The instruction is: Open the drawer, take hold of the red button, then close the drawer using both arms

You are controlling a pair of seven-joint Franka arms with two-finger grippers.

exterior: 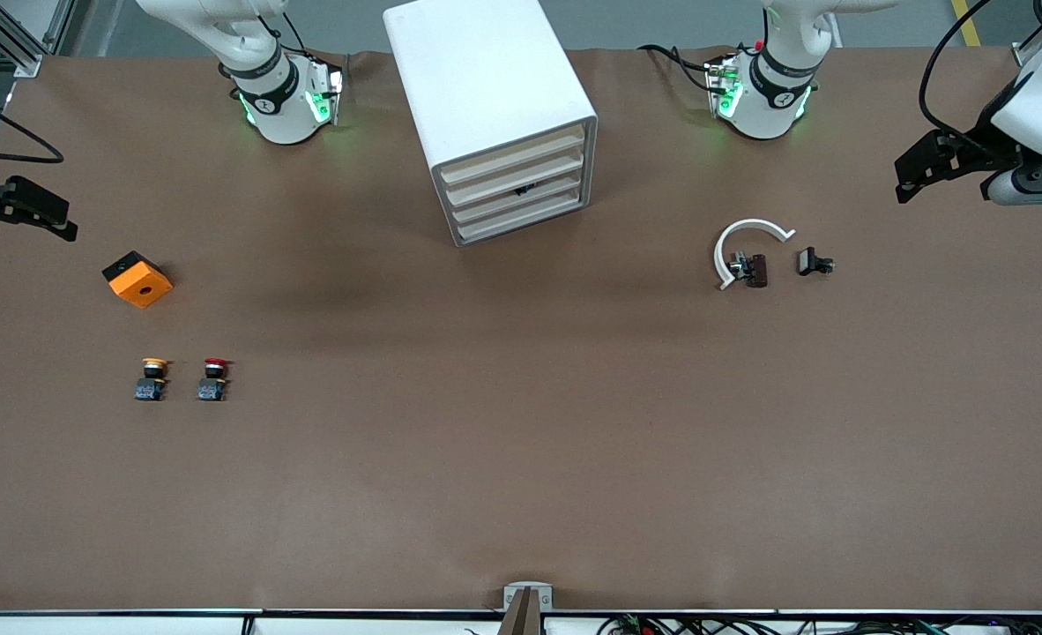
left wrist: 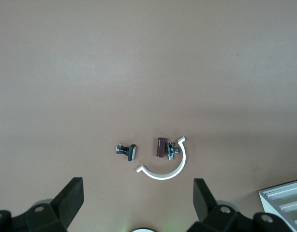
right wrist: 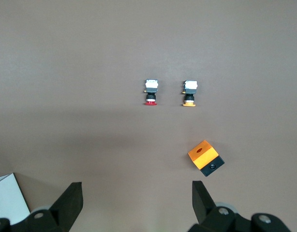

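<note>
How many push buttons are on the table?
2. The button with the red cap lies toward the right arm's end; the orange-yellow-capped button lies beside it, nearer that end. The closed drawers could hide more.

Button [exterior: 214,378] just beside alike button [exterior: 152,378]

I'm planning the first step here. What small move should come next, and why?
Probably bring the left gripper toward the cabinet to pull a drawer. All three drawers sit closed, both grippers are open and empty at the table's ends, and the red button lies untouched beside the yellow button, under the right gripper.
</note>
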